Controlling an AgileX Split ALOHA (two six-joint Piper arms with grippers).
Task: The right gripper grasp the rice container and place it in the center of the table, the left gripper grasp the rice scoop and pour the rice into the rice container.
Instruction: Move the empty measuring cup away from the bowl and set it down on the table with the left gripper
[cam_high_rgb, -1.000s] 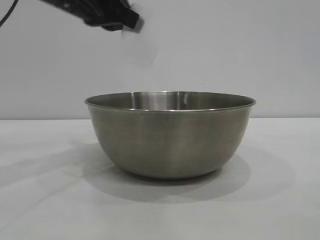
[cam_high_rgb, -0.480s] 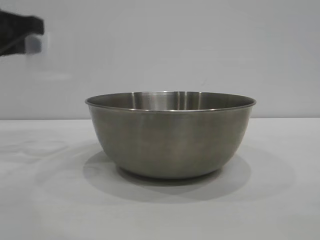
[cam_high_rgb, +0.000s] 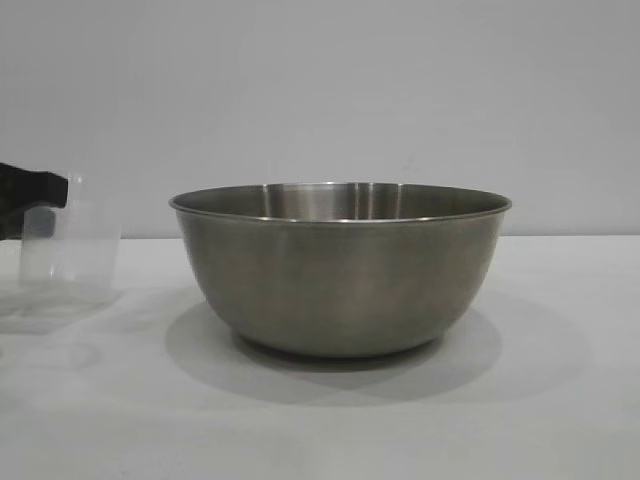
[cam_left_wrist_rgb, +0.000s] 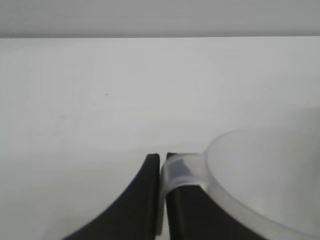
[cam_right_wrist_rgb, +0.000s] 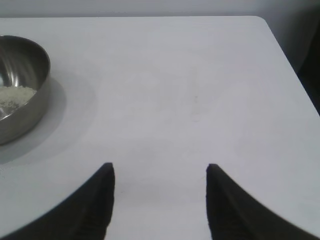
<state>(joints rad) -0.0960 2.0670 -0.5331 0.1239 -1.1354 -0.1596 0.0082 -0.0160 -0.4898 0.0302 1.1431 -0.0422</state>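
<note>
Setting the cup (cam_high_rgb: 68, 232) down by the bowl (cam_high_rgb: 340, 268) on the surface (cam_high_rgb: 560, 400) looks risky from outside, since the left gripper (cam_left_wrist_rgb: 160, 172), fingers clamped on its small handle, could tip it on release, while the right gripper (cam_right_wrist_rgb: 159, 190) idles open near the bowl's rice (cam_right_wrist_rgb: 15, 96).

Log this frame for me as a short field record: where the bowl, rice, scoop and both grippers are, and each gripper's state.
rice container: upright at the table's middle, nothing touching it
rice: pale layer inside the container
rice scoop: upright, left of the container and apart from it, looks empty
left gripper: shut on the scoop's handle, at the exterior view's left edge
right gripper: open, holding nothing, above bare table away from the container
stage: rice in the container
</note>
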